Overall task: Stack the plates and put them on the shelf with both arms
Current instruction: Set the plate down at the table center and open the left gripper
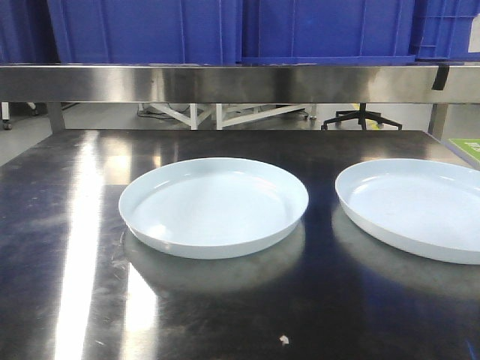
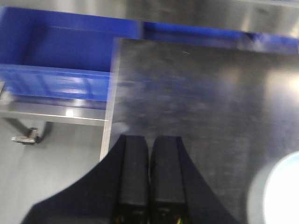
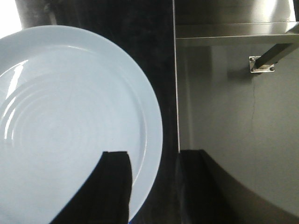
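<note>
Two pale blue-white plates lie apart on the dark steel table (image 1: pixel 67 225): one at the middle (image 1: pixel 214 206), the other at the right (image 1: pixel 416 206), cut off by the frame edge. Neither arm shows in the front view. My left gripper (image 2: pixel 149 140) is shut with nothing in it, above bare table near its left edge; a blurred plate rim (image 2: pixel 280 196) shows at the lower right. My right gripper (image 3: pixel 153 156) is open and straddles the right rim of a plate (image 3: pixel 70 116): one finger over the plate's inside, the other outside it by the table edge. The steel shelf (image 1: pixel 225 82) runs across the back.
Blue plastic crates (image 1: pixel 225 30) stand on the shelf above the table's far edge. A blue crate (image 2: pixel 56 70) sits on a lower steel ledge left of the table. Grey floor (image 3: pixel 233 130) lies past the table's right edge, with a steel leg bracket (image 3: pixel 261 64).
</note>
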